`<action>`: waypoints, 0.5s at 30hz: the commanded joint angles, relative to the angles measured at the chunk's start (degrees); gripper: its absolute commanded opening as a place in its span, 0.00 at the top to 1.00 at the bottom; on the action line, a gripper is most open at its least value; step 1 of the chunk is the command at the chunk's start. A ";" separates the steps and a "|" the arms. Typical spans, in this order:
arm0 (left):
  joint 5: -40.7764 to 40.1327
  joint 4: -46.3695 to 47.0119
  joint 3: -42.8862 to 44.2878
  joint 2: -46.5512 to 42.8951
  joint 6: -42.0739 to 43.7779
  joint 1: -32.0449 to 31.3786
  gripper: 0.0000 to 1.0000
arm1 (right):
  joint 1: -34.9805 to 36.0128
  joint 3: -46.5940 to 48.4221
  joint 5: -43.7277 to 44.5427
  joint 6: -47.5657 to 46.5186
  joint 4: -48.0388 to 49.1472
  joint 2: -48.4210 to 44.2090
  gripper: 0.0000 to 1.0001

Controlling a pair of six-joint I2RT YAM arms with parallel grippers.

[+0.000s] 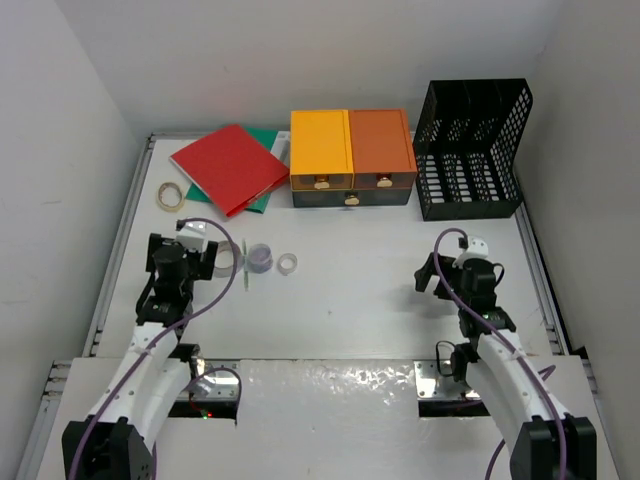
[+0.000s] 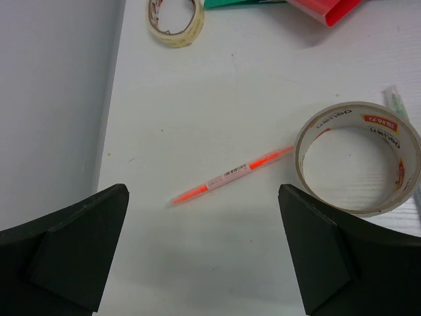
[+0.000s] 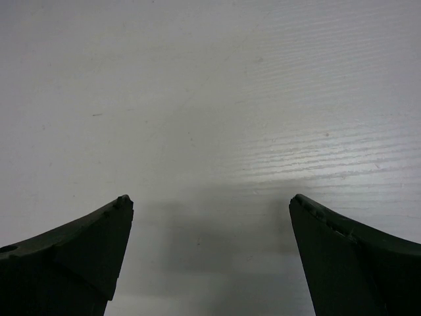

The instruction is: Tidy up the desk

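My left gripper (image 2: pixel 202 192) hangs spread wide, holding nothing, over the desk (image 1: pixel 350 300) near its left edge. An orange pen (image 2: pixel 230 176) lies beneath it, with a tape roll (image 2: pixel 358 158) just beside the pen. A red folder (image 1: pixel 228 168), a drawer box (image 1: pixel 350 155) and a black rack (image 1: pixel 470 150) line the far edge. My right gripper (image 3: pixel 211 197) gapes empty above the desk's right side.

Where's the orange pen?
The orange pen lies on the desk at the left, in the left wrist view ahead of the left gripper, tip by the big tape roll.
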 commanded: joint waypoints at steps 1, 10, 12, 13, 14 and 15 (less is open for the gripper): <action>0.47 2.28 1.44 -0.45 -0.18 0.44 0.03 | 0.14 3.12 1.21 0.90 2.77 0.67 0.01; 14.62 7.09 6.88 6.48 2.45 0.44 0.00 | 0.75 16.12 -2.22 5.22 8.31 9.01 0.07; 14.62 10.44 6.98 8.07 2.10 0.44 0.00 | 3.19 19.72 -0.12 3.30 7.17 11.12 0.12; 14.80 12.02 7.41 9.90 1.93 0.44 0.00 | 4.86 23.13 4.24 2.24 6.21 13.48 0.13; 14.97 14.91 7.76 11.23 1.41 0.44 0.00 | 6.71 24.64 7.51 0.92 6.11 14.81 0.13; 15.59 16.07 8.11 12.55 1.14 0.44 0.00 | 11.25 26.05 11.28 -2.57 6.20 16.39 0.12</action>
